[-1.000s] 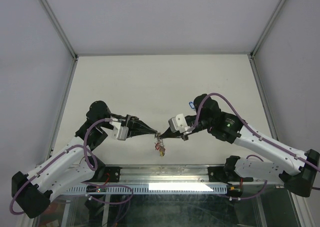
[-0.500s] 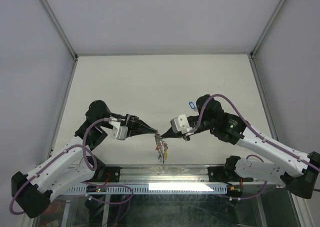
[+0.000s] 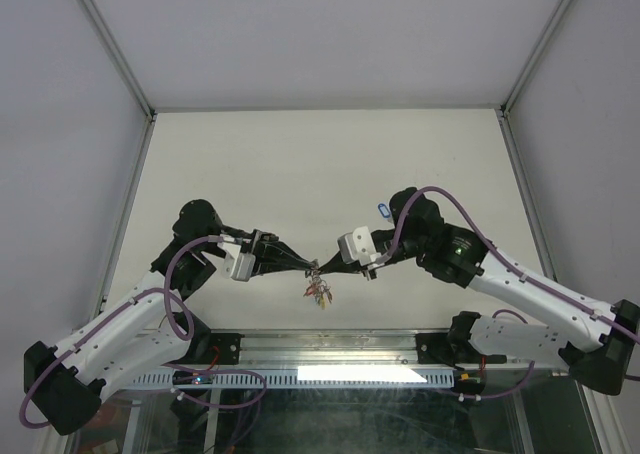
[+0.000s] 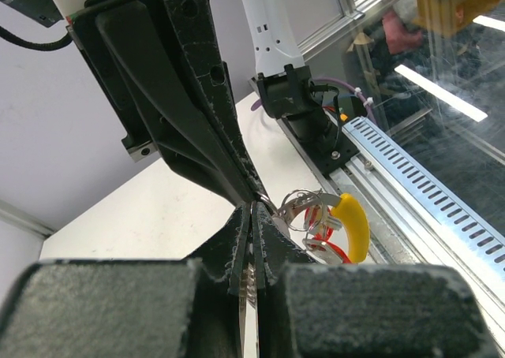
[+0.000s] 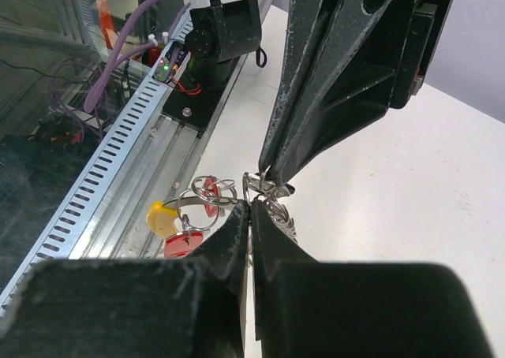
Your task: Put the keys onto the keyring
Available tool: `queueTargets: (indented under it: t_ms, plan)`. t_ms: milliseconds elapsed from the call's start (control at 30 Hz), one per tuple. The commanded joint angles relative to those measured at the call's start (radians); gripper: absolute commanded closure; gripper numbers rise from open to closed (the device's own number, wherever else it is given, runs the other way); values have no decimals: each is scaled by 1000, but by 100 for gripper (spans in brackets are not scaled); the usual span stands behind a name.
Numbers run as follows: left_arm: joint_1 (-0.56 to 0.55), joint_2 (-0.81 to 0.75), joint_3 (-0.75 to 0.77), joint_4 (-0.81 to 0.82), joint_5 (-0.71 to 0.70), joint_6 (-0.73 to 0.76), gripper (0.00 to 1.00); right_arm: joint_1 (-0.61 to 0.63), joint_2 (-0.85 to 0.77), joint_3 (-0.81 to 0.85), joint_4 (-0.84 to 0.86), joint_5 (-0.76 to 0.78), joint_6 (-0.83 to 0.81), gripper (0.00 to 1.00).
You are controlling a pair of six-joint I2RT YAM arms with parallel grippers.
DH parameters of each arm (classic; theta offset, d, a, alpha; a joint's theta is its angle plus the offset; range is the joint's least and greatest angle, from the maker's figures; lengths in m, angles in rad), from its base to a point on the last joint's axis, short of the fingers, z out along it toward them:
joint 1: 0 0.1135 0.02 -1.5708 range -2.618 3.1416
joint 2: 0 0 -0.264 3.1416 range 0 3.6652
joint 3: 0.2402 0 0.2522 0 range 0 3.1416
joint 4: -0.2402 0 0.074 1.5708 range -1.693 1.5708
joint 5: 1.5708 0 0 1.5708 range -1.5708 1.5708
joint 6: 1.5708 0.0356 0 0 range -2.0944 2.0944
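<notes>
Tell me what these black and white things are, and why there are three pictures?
They are two robot arms bolted to a table. One picture looks down from above; the other two come from small cameras on the wrists, so the black fingers look huge. The left gripper and the right gripper meet tip to tip, both pinching the keyring in the air. Keys with red and yellow tags dangle from it. A blue tag lies on the table beside the right arm.
</notes>
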Motion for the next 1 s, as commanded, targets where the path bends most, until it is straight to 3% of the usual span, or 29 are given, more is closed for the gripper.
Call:
queueTargets:
  t_ms: [0, 967]
  plan:
    - [3, -4, 36, 14, 58, 13, 100, 4, 0, 37, 93, -10, 3, 100]
    - [3, -5, 47, -36, 98, 41, 100, -23, 16, 34, 94, -32, 33, 100]
